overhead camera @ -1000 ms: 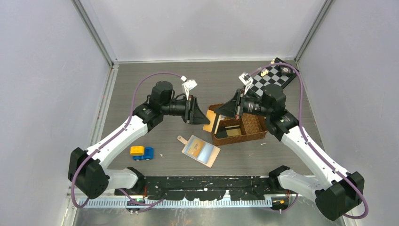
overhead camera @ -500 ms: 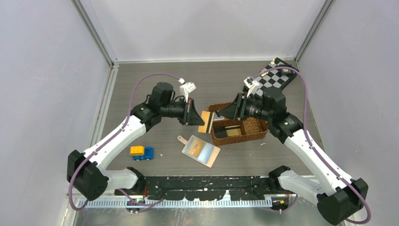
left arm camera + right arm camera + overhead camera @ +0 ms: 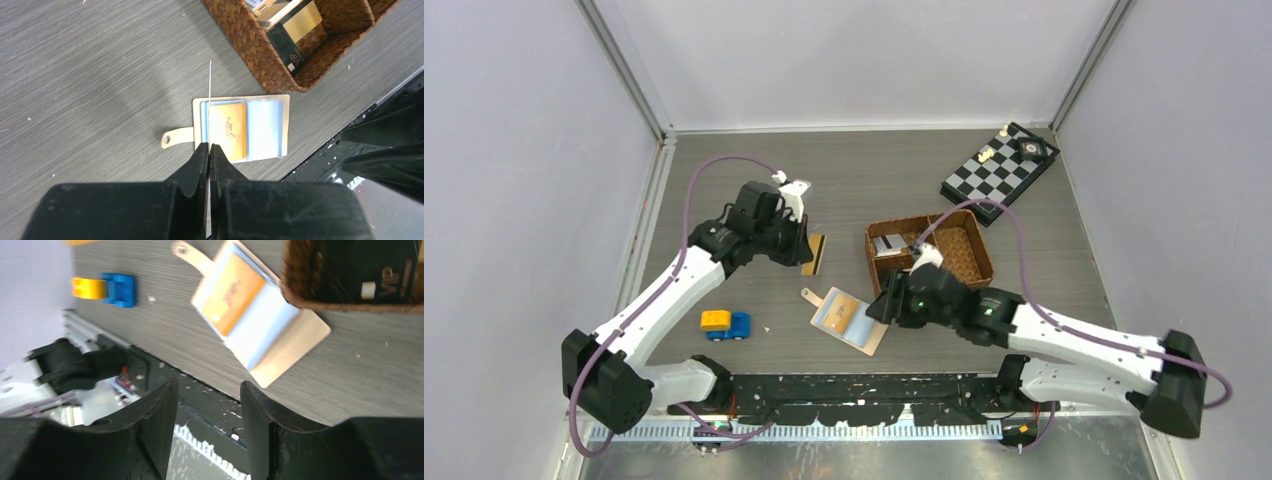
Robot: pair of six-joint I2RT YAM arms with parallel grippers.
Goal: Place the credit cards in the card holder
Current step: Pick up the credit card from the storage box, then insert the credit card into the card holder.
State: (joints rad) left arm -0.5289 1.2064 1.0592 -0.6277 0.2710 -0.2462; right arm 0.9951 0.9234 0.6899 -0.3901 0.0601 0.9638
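On the camera of my left hand [image 3: 209,149], the card [image 3: 210,100] it pinches shows only as a thin edge, so I can't read its face there. The basket [image 3: 250,50] runs off that view's top. The view from my right hand [image 3: 207,390] is smeared, and the black card [image 3: 385,275] in the basket is cropped. Overhead, that hand's body hides a corner of the card holder [image 3: 844,318].

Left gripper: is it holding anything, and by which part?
Yes: the left gripper is shut on a yellow-tan credit card, pinching its flat faces at one end; the rest juts out beyond it.
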